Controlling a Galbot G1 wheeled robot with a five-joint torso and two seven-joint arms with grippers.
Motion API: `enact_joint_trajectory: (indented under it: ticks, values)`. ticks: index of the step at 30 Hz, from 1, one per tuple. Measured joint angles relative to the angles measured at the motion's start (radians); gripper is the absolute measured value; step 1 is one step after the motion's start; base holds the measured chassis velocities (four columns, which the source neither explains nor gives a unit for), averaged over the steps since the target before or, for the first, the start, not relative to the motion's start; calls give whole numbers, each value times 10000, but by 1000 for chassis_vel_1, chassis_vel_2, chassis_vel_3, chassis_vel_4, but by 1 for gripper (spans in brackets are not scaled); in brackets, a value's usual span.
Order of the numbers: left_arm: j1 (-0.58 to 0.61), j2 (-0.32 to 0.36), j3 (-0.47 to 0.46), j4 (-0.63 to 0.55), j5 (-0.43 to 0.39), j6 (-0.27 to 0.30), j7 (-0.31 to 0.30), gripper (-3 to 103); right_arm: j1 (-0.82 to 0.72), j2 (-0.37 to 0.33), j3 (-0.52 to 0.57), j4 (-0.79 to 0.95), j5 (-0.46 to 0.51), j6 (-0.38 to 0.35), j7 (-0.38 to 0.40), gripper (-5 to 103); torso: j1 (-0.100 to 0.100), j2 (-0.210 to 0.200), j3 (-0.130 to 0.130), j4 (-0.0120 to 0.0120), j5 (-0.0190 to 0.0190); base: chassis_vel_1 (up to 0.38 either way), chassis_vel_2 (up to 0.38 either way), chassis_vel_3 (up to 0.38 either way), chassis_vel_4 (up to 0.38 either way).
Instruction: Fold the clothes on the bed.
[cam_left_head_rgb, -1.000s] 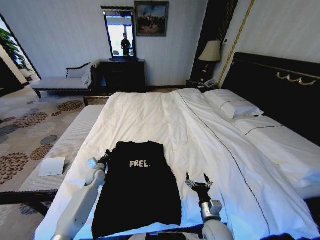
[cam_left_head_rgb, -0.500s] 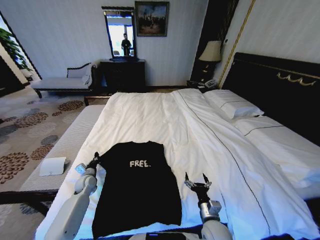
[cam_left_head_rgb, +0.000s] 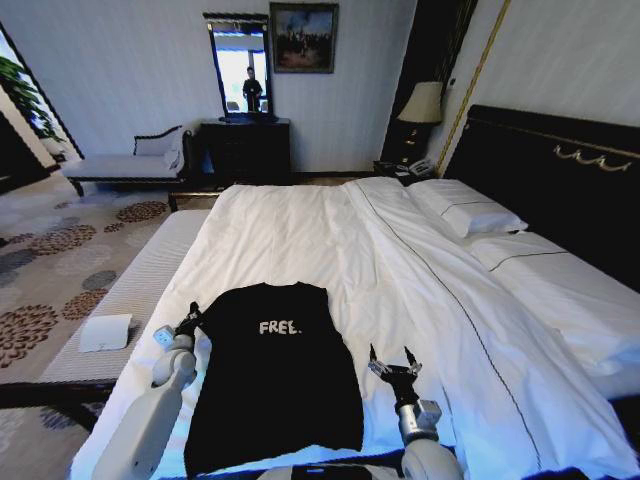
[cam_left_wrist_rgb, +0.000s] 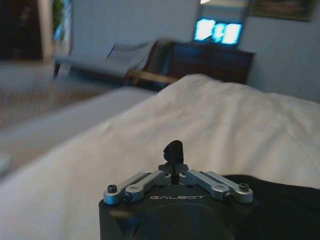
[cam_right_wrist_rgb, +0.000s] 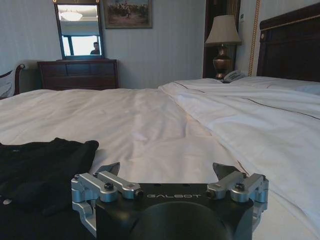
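Observation:
The clothes are one black T-shirt (cam_left_head_rgb: 275, 370) with white lettering, lying flat on the near part of the bed (cam_left_head_rgb: 330, 230), chest side up. My left gripper (cam_left_head_rgb: 188, 322) is just above the sheet at the shirt's left shoulder edge. In the left wrist view this gripper (cam_left_wrist_rgb: 173, 149) is shut, black fabric is pinched in its fingertips, and the rest of the shirt (cam_left_wrist_rgb: 280, 200) lies off to one side. My right gripper (cam_left_head_rgb: 388, 362) rests open on the white sheet to the right of the shirt, a short gap away. In the right wrist view, that gripper (cam_right_wrist_rgb: 166, 169) has its fingers spread, with the shirt (cam_right_wrist_rgb: 40, 165) beside it.
A dark headboard (cam_left_head_rgb: 560, 170) and white pillows (cam_left_head_rgb: 470, 205) line the bed's right side. A striped bench (cam_left_head_rgb: 140, 280) with a white card (cam_left_head_rgb: 104, 332) runs along the left side. A chaise (cam_left_head_rgb: 130, 160), a dark dresser (cam_left_head_rgb: 245, 145) and a lamp (cam_left_head_rgb: 422, 103) stand by the far wall.
My left gripper has moved left, from over the shirt's left shoulder to just above the sheet beside it. The shirt's left shoulder edge now reaches farther left. The right gripper has barely moved.

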Motion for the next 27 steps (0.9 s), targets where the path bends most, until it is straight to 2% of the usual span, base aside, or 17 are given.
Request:
enact_joint_trajectory:
  ticks: [3, 4, 8, 9, 12, 18, 27]
  values:
    - [258, 123, 552, -641, 1575, -49, -6, 2, 57, -24, 24, -7, 116, -12, 0, 100, 0, 0, 0, 1, 1, 0, 0, 0, 0]
    - [258, 123, 552, -641, 1575, -49, -6, 2, 57, -24, 24, -7, 116, -12, 0, 100, 0, 0, 0, 1, 1, 0, 0, 0, 0]
    - [757, 182, 908, -1041, 2975, -17, 42, 2, 292, -173, -79, -22, 348, -112, 8, 100, 0, 0, 0, -1, 0, 0, 0, 0, 0]
    - [757, 182, 908, -1041, 2975, -17, 42, 2, 292, -173, -79, -22, 348, -112, 8, 100, 0, 0, 0, -1, 0, 0, 0, 0, 0]
    - [1056, 173, 999, -991, 3766, -10, 82, 2, 536, -354, -283, -133, 490, -167, 14, 100, 0, 0, 0, 6, 1, 0, 0, 0, 0]
    - [742, 79, 1642, -537, 4204, 143, 92, 2, 601, -424, -356, -150, 572, -168, 15, 100, 0, 0, 0, 2, 0, 0, 0, 0, 0]
    - [-261, -64, 2789, -93, 3946, 704, -216, 2, 539, -365, -433, -82, 543, -168, 15, 100, 0, 0, 0, -1, 0, 0, 0, 0, 0]
